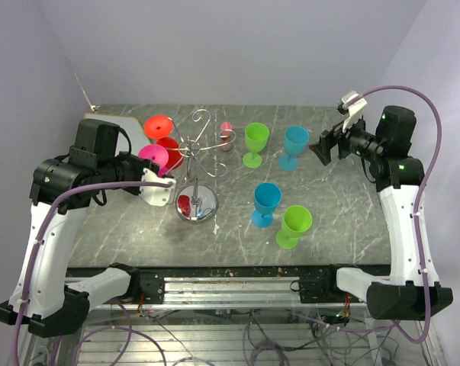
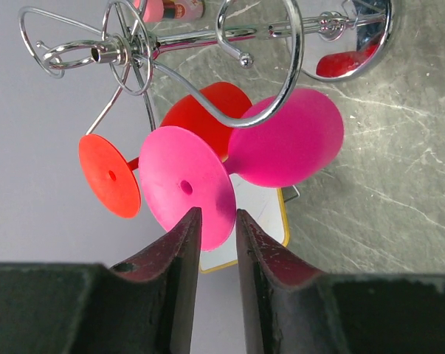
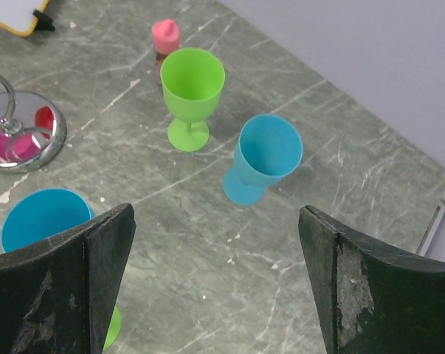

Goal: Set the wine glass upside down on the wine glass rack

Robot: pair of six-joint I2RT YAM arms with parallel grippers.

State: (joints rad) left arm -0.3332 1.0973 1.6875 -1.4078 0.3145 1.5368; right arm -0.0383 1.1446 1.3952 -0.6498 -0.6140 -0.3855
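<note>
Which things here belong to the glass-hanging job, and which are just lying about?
In the job: wine glass rack; pink glass hung bowl-down on it; left tool by its foot.
Lying about: red glass, also hung; far green glass; near green glass; far blue glass; near blue glass; pink-capped bottle.

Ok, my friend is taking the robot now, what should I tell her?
Left gripper: jaws slightly apart at the pink wine glass's foot.
Right gripper: jaws wide, empty.
Done: pink wine glass and red wine glass hang upside down on the wine glass rack.
Left to do: back the left arm off; maybe the green wine glasses and blue wine glasses standing on the table.
</note>
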